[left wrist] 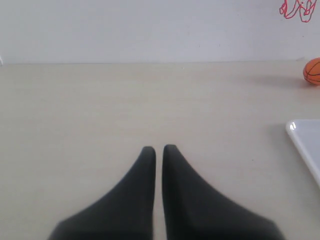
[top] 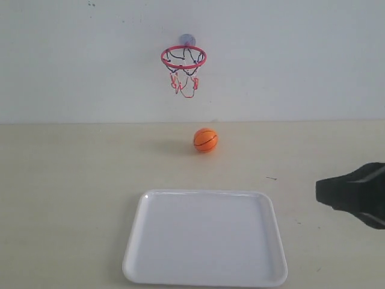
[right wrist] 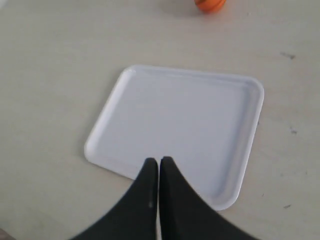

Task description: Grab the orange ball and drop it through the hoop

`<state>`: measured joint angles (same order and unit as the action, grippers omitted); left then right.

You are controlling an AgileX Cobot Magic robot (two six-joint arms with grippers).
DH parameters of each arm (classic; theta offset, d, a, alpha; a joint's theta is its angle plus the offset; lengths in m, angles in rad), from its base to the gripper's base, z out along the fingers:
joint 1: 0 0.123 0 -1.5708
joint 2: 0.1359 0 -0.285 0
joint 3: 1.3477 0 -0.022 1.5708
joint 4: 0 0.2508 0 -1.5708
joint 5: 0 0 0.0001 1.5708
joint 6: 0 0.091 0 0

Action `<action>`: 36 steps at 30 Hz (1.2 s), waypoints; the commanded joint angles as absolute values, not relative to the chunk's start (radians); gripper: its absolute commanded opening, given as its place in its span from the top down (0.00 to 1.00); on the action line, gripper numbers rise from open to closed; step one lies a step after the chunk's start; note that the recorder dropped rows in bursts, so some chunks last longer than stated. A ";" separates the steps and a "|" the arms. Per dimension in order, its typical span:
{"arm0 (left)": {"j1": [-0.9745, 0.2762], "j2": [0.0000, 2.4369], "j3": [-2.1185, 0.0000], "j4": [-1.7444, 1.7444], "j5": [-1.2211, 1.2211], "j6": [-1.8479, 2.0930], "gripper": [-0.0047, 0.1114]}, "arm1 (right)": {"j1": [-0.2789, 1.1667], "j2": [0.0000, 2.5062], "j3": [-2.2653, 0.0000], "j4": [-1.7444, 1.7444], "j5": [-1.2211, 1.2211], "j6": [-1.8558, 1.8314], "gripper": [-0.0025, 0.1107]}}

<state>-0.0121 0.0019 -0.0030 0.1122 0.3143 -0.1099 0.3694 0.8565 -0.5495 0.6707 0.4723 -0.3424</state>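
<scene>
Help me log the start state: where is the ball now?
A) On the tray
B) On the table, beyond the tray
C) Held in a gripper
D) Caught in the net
B: the ball sits on the bare table between the tray and the wall, roughly below the hoop, with no gripper touching it.

A plain white wall fills the upper part of the exterior view, matt and bare but for the hoop with its net and faint dark specks near its top edge. It meets a pale beige surface along a straight line, and a small dark mark shows on the faintly grained top. The light is soft and even, with only weak shadows.
</scene>
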 commanded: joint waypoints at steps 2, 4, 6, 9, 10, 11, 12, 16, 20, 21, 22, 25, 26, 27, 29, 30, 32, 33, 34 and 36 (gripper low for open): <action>-0.021 0.000 0.000 0.105 0.312 -0.112 0.92 | 0.370 0.705 -0.432 0.674 0.347 -0.356 0.98; -0.021 0.000 0.000 0.105 0.312 -0.112 0.92 | 0.370 0.638 -0.354 0.676 0.283 -0.342 0.98; -0.021 0.000 0.000 0.105 0.312 -0.112 0.92 | 0.370 0.574 -0.287 0.682 0.236 -0.340 0.98; -0.021 0.000 0.000 0.105 0.312 -0.112 0.92 | 0.370 0.470 -0.165 0.699 0.164 -0.340 0.98; -0.021 0.000 0.000 0.105 0.312 -0.112 0.92 | 0.370 0.436 -0.128 0.709 0.144 -0.340 0.98; -0.021 0.000 0.000 0.105 0.312 -0.112 0.92 | 0.370 0.409 -0.091 0.721 0.122 -0.340 0.98; -0.021 0.000 0.000 0.105 0.312 -0.112 0.92 | 0.370 0.375 -0.055 0.734 0.098 -0.334 0.98; -0.021 0.000 0.000 0.105 0.312 -0.112 0.92 | 0.370 0.249 0.000 0.772 0.025 -0.294 0.98; -0.021 0.000 0.000 0.105 0.310 -0.112 0.92 | 0.368 0.151 0.000 0.750 0.018 -0.308 0.98; -0.021 0.000 0.000 0.105 0.310 -0.112 0.92 | 0.368 0.129 0.000 0.750 0.020 -0.321 0.98; -0.021 0.000 0.000 0.105 0.310 -0.112 0.92 | 0.368 0.109 0.000 0.750 0.020 -0.327 0.98; -0.021 0.000 0.000 0.105 0.310 -0.112 0.92 | 0.368 0.056 0.000 0.750 0.020 -0.348 0.98; -0.021 0.000 0.000 0.105 0.310 -0.112 0.92 | 0.368 0.039 0.000 0.750 0.020 -0.353 0.98; -0.021 0.000 0.000 0.105 0.310 -0.112 0.92 | 0.368 0.029 0.000 0.750 0.020 -0.359 0.98; -0.021 0.000 0.000 0.105 0.310 -0.112 0.92 | 0.368 0.020 0.000 0.750 0.020 -0.369 0.98; -0.021 0.000 0.000 0.105 0.310 -0.112 0.92 | 0.368 0.022 0.000 0.750 0.020 -0.368 0.98; -0.021 0.000 0.000 0.105 0.310 -0.112 0.92 | 0.368 0.022 0.000 0.750 0.029 -0.368 0.98; -0.021 0.000 0.000 0.105 0.310 -0.112 0.92 | 0.368 0.022 0.000 0.750 0.029 -0.368 0.98; -0.021 0.000 0.000 0.105 0.310 -0.112 0.92 | 0.368 0.022 0.000 0.750 0.029 -0.368 0.98; -0.021 0.000 0.000 0.105 0.310 -0.112 0.92 | 0.368 0.022 0.000 0.750 0.029 -0.368 0.98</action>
<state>-0.0121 0.0019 -0.0030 0.1122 0.3143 -0.1099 0.3694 0.0279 -0.0047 0.7545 0.0286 -0.3576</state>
